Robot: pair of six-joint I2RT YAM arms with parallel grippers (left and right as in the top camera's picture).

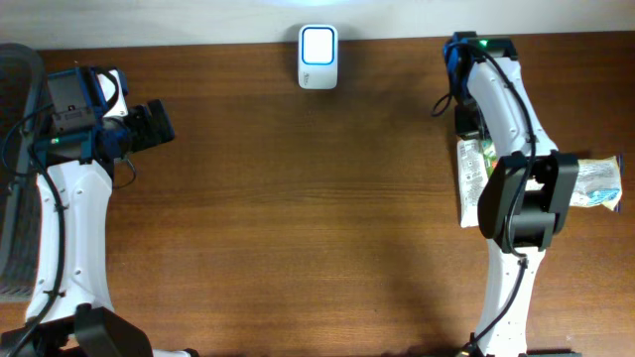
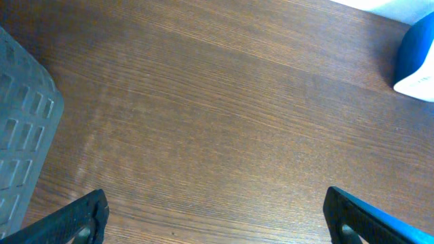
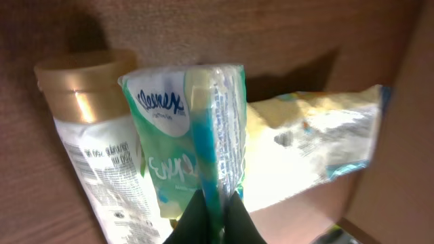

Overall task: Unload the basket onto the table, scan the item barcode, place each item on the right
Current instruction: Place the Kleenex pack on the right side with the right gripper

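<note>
The right tool [image 3: 211,205] is clenched on the tissue pack [image 3: 178,135], its two dark fingertips pinching the pack's crimped end seam. In the right wrist view the pack runs straight up and away from the fingers. It is seen nearly edge-on, with the Kleenex-printed face turned to the left of the picture.

Just behind the pack, on its left, lies a tube [image 3: 85,129] with a gold cap and a white label. On its right lies a pale crinkled pouch [image 3: 312,135]. Whether the pack touches either one cannot be told.

The overhead view shows what the wrist camera cannot. The tissue pack [image 1: 598,184] lies mostly hidden beneath the arm. The pale pouch points at the right edge, away from the white scanner [image 1: 317,45] at the far middle of the bench. The white-labelled tube [image 1: 471,183] lies beside the arm on its other side.

The left tool [image 1: 157,124] is released, its fingers [image 2: 85,215] wide apart over bare wood. A grey basket [image 2: 20,129] shows at the left.
</note>
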